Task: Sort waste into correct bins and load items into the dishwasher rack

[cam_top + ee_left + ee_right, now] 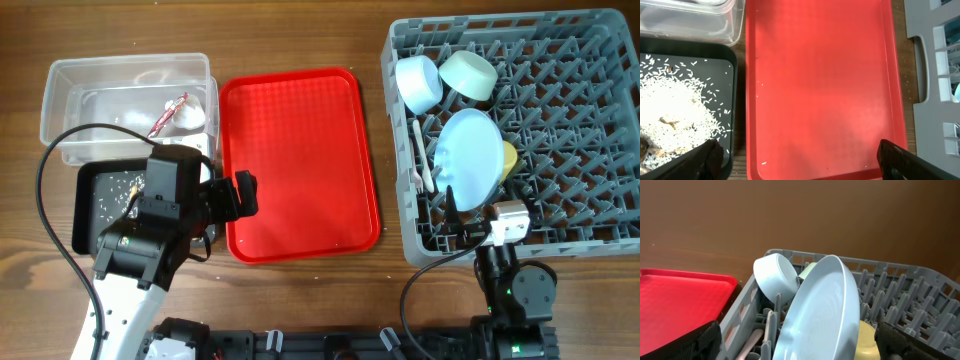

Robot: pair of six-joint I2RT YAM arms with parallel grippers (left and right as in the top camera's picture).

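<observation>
The grey dishwasher rack (560, 50) at the right holds the light blue bowl (418, 82), the pale green bowl (468, 75), the light blue plate (468, 158) standing on edge, the yellow cup (509, 157) and white cutlery (421, 155). My right gripper (807, 347) is open at the rack's front edge, with the plate (820, 305) seen between its fingers. The clear tub (70, 85) holds the red-and-white wrapper (168, 115). The black tray (95, 205) holds rice and brownish scraps (670, 110). My left gripper (800, 162) is open and empty over the red tray's front left part.
The flat red serving tray (295, 165) lies between the bins and the rack, with a few rice grains (763, 162) on it. Cables loop around the left arm near the black tray. Bare wood shows along the back of the table.
</observation>
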